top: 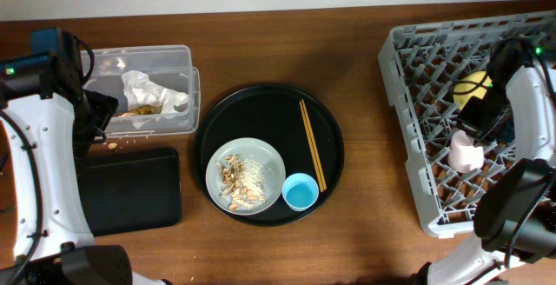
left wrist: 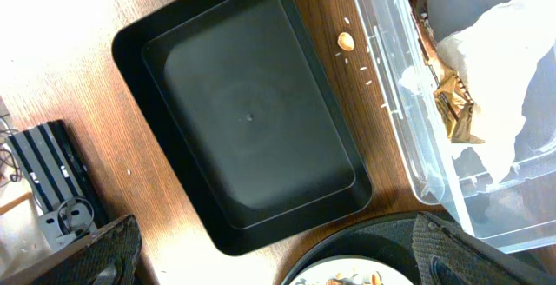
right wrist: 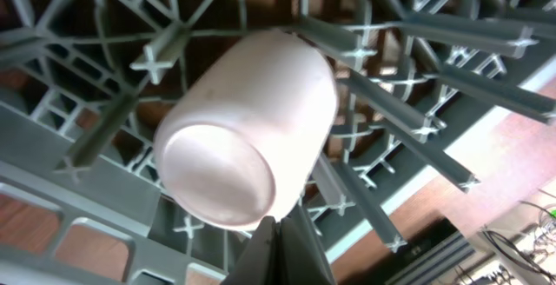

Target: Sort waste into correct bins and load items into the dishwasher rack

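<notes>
The pink cup (right wrist: 248, 129) lies tipped among the pegs of the grey dishwasher rack (right wrist: 78, 194). My right gripper (right wrist: 276, 226) is shut, its tips pressed against the cup's lower side with nothing between them. From overhead the pink cup (top: 466, 151) sits just below the right gripper (top: 474, 131), and the yellow bowl (top: 472, 86) rests deeper in the rack (top: 408, 102). My left gripper (left wrist: 278, 268) hangs open above the table, between the flat black tray (left wrist: 252, 120) and the clear tub (left wrist: 395, 76). That tub holds the crumpled wrapper (left wrist: 508, 68).
A big round black tray (top: 269, 111) in the middle carries the grey plate (top: 261, 156) with tan scraps (top: 234, 181), the light-blue cup (top: 301, 191) and wooden chopsticks (top: 312, 144). One loose scrap (left wrist: 346, 41) lies on the table beside the tub.
</notes>
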